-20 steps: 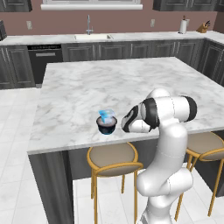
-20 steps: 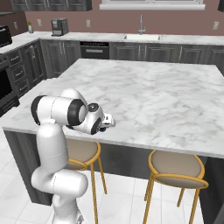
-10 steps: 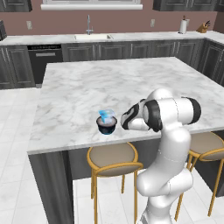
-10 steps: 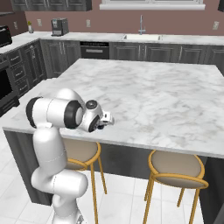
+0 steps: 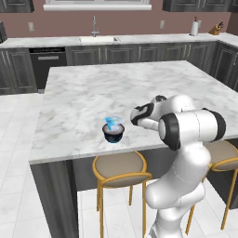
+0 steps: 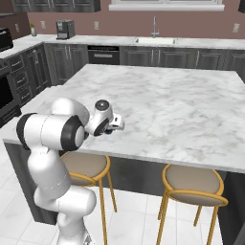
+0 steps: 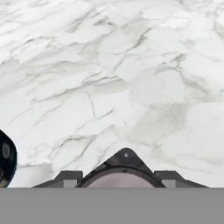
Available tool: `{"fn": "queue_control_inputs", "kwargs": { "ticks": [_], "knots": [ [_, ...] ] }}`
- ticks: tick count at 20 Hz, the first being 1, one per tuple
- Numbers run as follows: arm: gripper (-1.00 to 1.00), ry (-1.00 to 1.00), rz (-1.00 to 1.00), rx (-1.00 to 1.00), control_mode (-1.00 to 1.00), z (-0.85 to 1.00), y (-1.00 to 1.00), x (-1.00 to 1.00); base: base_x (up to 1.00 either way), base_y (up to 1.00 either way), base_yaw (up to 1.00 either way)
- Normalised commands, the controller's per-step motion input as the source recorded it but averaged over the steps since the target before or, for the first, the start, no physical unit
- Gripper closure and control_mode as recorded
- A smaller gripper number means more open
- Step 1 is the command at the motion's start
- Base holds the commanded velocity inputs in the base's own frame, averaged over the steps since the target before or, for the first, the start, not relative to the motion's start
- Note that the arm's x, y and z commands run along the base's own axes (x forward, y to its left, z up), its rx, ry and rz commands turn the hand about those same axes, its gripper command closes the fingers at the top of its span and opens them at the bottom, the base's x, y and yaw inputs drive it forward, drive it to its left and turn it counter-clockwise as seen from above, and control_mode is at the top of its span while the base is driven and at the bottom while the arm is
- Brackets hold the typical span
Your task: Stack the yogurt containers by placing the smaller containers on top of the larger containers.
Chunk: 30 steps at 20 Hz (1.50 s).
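A: Left to right on the marble island counter [image 5: 83, 93]: the wide dark cup [image 5: 113, 135] sits near the front edge, the light-blue cup [image 5: 113, 122] already on top of it. Just right of the stack, our gripper [image 5: 133, 117].

B: Holding anything?

A: In the hand view a dark-rimmed, pale-topped round thing [image 7: 124, 170] sits right at the fingers. We read it as the tiny dark cup, jaws partway closed around it. The wide cup's edge shows at far left there.

B: So we're on the last stack?

A: We judge yes. Next move calls for carrying left, centring over the blue cup, lowering gently, then releasing. The perch is small, so an off-centre drop could tip it.
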Motion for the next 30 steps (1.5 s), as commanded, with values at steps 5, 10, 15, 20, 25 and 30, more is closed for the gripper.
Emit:
{"fn": "queue_control_inputs", "kwargs": {
  "ticks": [5, 10, 15, 20, 25, 30],
  "knots": [
    [1.00, 0.00, 0.00, 0.03, -1.00, 0.59, -0.08, -0.16, 0.00, 0.00, 0.00],
    [1.00, 0.00, 0.00, 0.03, -1.00, 0.56, -0.02, -0.17, 0.00, 0.00, 0.00],
    [1.00, 0.00, 0.00, 0.02, -1.00, 0.50, 0.00, -0.26, 0.00, 0.00, 0.00],
    [1.00, 0.00, 0.00, 0.02, -1.00, 0.43, 0.00, -0.31, 0.00, 0.00, 0.00],
    [1.00, 0.02, 0.00, 0.01, -1.00, 0.38, 0.03, -0.26, 0.00, 0.00, 0.00],
    [1.00, 0.02, 0.00, 0.00, -1.00, 0.33, 0.12, -0.17, 0.00, 0.00, 0.00]
  ]
}}
